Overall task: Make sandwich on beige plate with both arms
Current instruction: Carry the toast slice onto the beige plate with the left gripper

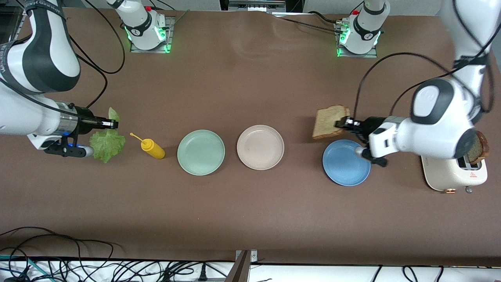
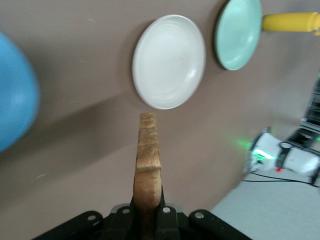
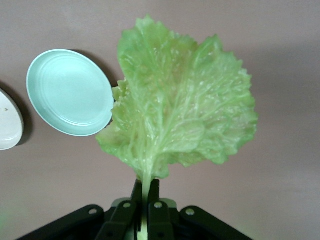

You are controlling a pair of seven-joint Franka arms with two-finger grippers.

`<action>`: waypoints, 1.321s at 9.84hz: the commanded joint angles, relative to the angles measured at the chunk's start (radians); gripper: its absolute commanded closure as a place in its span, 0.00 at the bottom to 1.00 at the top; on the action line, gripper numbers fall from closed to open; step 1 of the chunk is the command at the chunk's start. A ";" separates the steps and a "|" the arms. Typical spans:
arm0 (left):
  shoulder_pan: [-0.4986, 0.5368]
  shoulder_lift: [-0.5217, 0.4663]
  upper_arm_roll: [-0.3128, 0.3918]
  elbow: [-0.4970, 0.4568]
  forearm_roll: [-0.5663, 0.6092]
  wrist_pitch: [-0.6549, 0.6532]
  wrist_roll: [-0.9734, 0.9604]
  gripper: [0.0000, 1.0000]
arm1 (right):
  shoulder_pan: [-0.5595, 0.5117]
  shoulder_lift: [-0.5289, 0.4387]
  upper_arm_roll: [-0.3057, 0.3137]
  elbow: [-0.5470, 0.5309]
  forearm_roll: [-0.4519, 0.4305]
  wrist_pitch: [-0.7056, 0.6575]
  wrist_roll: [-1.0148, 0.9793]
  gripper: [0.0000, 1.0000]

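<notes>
1. The beige plate point(image 1: 260, 147) sat bare on the table, between a mint-green plate point(image 1: 200, 152) toward the right arm's end and a blue plate point(image 1: 346, 162) toward the left arm's end.
2. The left gripper point(image 1: 342, 122) was clamped on a slice of brown bread point(image 1: 329, 122), held on edge in the air by the blue plate's rim, well short of the beige plate.
3. The right gripper point(image 1: 113, 124) pinched the stem of a lettuce leaf point(image 1: 107, 144), which hung toward the right arm's end from the beige plate, past a yellow squeeze bottle point(image 1: 152, 147).
4. A second slice point(image 1: 478, 147) seemed to stand in the toaster point(image 1: 454, 174), though the arm hid part of it.
5. I judged the job barely begun: the first bread was about to go down. Next, the left arm needed to carry its slice over the beige plate, lay it flat, then let go.
</notes>
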 commanded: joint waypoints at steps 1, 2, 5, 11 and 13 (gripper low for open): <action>-0.098 0.089 0.001 0.027 -0.158 0.111 -0.010 1.00 | -0.009 -0.013 0.040 0.004 0.012 -0.014 0.064 1.00; -0.145 0.120 0.001 0.026 -0.240 0.195 -0.007 1.00 | -0.009 -0.012 0.057 0.003 0.011 -0.003 0.101 1.00; -0.242 0.256 0.002 0.026 -0.391 0.371 0.012 1.00 | -0.003 -0.010 0.085 0.003 0.011 0.014 0.156 1.00; -0.229 0.369 0.013 0.026 -0.448 0.475 0.312 1.00 | 0.070 0.010 0.097 0.001 -0.002 0.119 0.293 1.00; -0.218 0.367 0.013 0.027 -0.448 0.475 0.329 0.00 | 0.116 0.018 0.096 0.001 -0.006 0.139 0.362 1.00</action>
